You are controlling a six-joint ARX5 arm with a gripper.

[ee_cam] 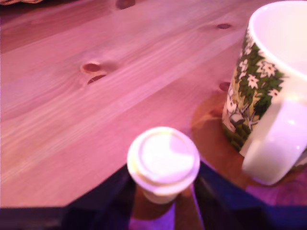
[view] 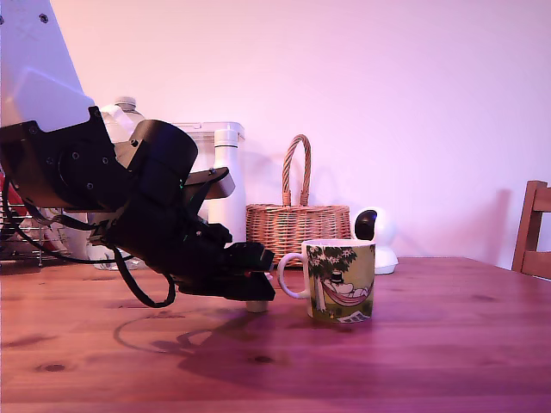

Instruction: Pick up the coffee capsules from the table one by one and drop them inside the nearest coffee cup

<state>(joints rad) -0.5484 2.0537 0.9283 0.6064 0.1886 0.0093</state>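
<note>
A small cream coffee capsule (ee_cam: 163, 160) stands upright between my two dark fingers (ee_cam: 112, 194), which press close against its sides just under the rim. In the exterior view its base (view: 256, 305) pokes out below my gripper (view: 258, 277), low over the wooden table (view: 413, 361); I cannot tell whether it touches the wood. The coffee cup (view: 343, 280), a white mug with a green tree and pink hammock print, stands just to the exterior view's right of the gripper, its handle (ee_cam: 276, 143) turned toward the capsule. The cup's inside (ee_cam: 283, 33) looks white and bare.
Behind the cup stand a wicker basket (view: 297, 219), a tall white bottle (view: 227, 194) and a small white camera (view: 376, 234). A plastic bottle (view: 123, 116) and a wire rack (view: 21, 237) sit at the back left. A wooden chair (view: 535, 231) is at the far right.
</note>
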